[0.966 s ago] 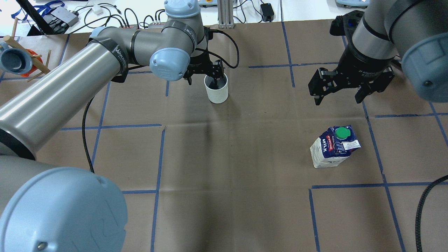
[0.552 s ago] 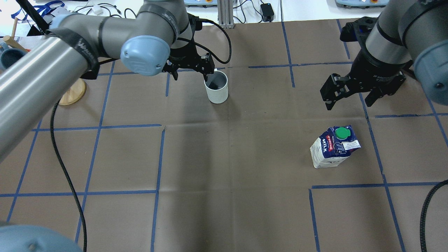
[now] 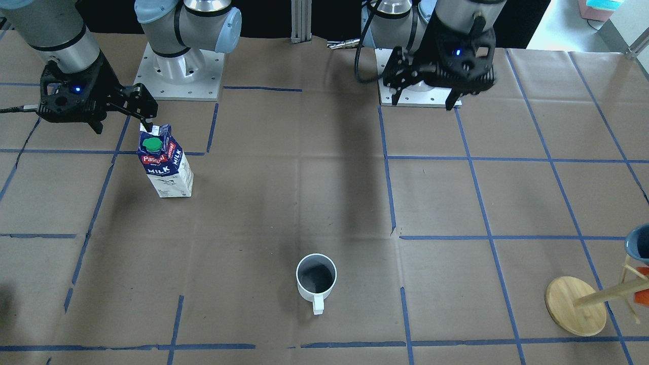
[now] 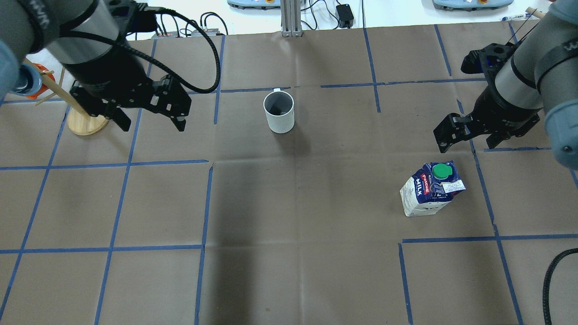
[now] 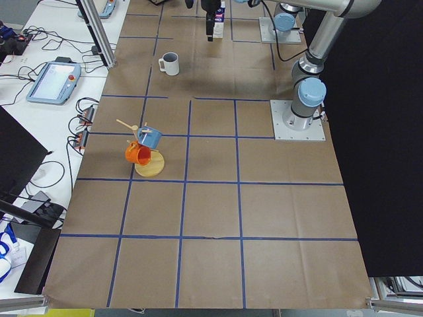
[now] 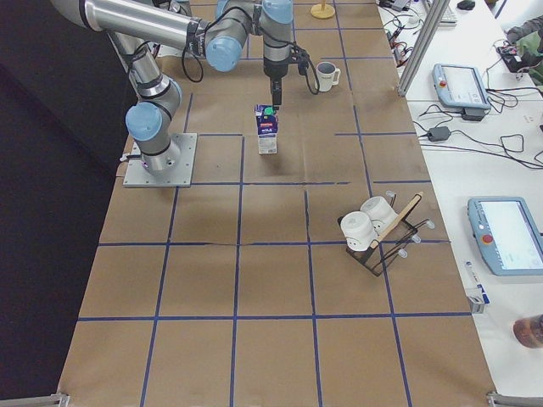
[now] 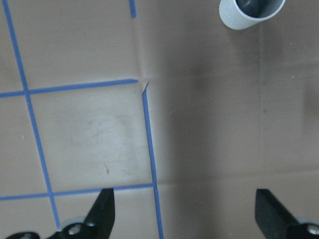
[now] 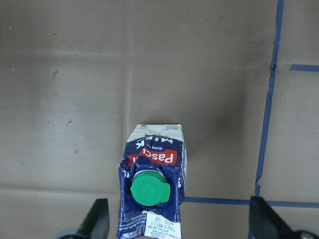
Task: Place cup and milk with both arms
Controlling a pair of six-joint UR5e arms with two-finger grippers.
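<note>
Starting at the left claw (image 4: 152,124), we see its fingers spread wide with nothing between them. It hangs over bare desk (image 4: 316,225), well apart from the cup (image 4: 279,113). Its wrist camera shows the same wide gap in the left claw (image 7: 185,214) over blue tape lines, with the cup (image 7: 249,12) only at the top edge.

The right claw (image 4: 465,142) is equally wide apart and holds nothing. From the front, one finger of the right claw (image 3: 122,124) seems to meet the top ridge of the milk (image 3: 165,167). The wrist camera shows otherwise: the fingers of the right claw (image 8: 180,221) stand clear on either side of the milk (image 8: 152,194), whose green cap faces up at us.

The milk (image 4: 429,188) stands upright on the robot's right half of the desk. The cup stands upright near the middle, farther from the robot. The overhead view shows only a sliver of handle. The front view shows the cup (image 3: 316,278) with its whole handle pointing away from the robot.

A wooden mug stand (image 5: 147,152) sits toward the robot's left, and only the right side view shows a rack of white cups (image 6: 373,229).
</note>
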